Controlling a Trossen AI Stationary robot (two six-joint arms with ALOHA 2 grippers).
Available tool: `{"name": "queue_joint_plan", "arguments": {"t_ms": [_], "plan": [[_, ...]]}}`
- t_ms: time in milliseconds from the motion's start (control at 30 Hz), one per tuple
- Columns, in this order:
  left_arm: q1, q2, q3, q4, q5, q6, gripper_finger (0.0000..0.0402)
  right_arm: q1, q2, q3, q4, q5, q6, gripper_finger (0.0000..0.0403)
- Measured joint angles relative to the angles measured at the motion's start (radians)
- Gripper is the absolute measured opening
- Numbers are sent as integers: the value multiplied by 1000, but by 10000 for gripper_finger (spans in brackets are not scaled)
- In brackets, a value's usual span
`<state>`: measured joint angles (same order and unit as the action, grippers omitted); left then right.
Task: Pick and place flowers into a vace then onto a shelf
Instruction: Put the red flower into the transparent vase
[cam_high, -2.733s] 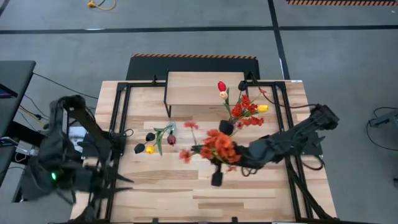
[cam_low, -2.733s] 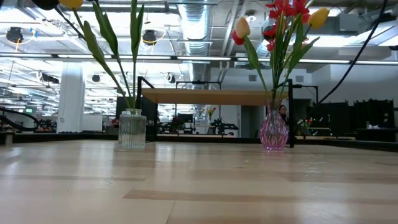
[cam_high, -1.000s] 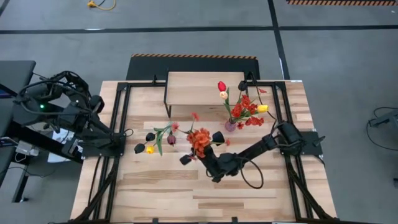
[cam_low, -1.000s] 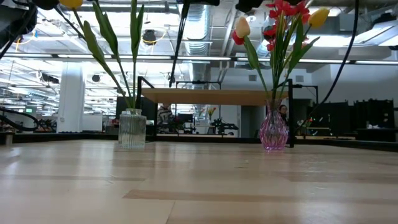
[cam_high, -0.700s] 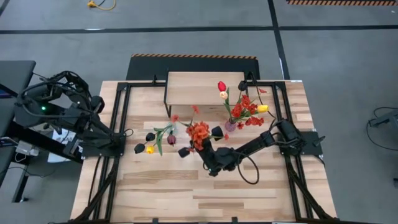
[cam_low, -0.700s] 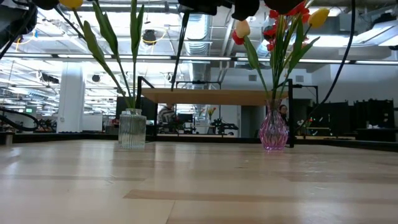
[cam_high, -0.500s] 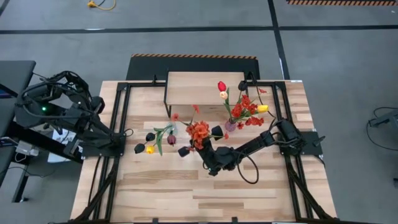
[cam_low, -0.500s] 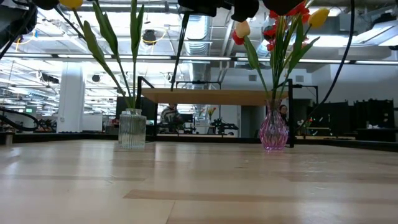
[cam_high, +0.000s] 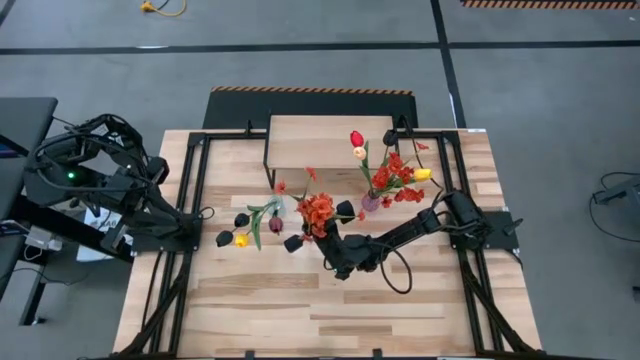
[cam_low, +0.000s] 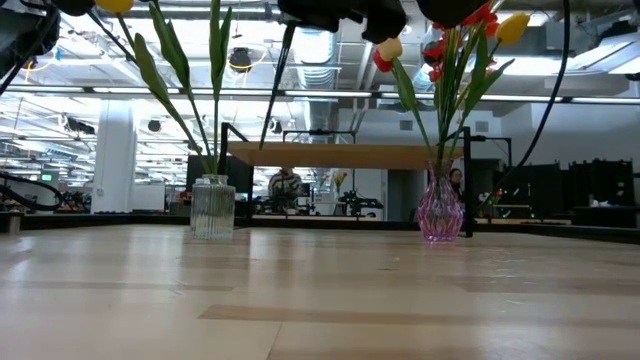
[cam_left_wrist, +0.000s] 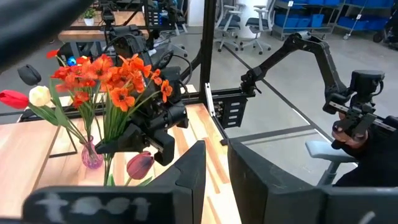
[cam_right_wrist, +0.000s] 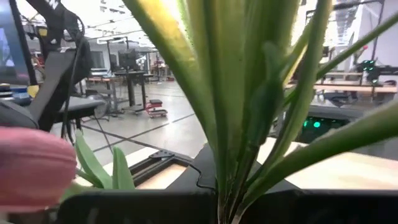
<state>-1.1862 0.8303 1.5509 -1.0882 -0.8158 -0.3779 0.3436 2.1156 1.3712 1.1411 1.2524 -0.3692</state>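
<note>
Right pincer (cam_high: 322, 243) clamped around flowers (cam_high: 318, 212)

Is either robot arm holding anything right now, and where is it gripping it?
The right gripper holds a spray of red-orange blossoms by its green stems; the left gripper holds nothing.

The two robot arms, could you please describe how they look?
Both arms are dark, nearly black, built of jointed segments. The left arm carries looping black cables and a small green light. The right arm is slimmer, with a black cable loop hanging near its hand.
</note>
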Motion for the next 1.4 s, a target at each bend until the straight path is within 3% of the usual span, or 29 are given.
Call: {"name": "queue_joint_plan", "arguments": {"t_ms": [1400], "plan": [[0, 0, 0, -28, -9, 12, 57, -58, -1, 0, -31, -155, 81, 0]]}}
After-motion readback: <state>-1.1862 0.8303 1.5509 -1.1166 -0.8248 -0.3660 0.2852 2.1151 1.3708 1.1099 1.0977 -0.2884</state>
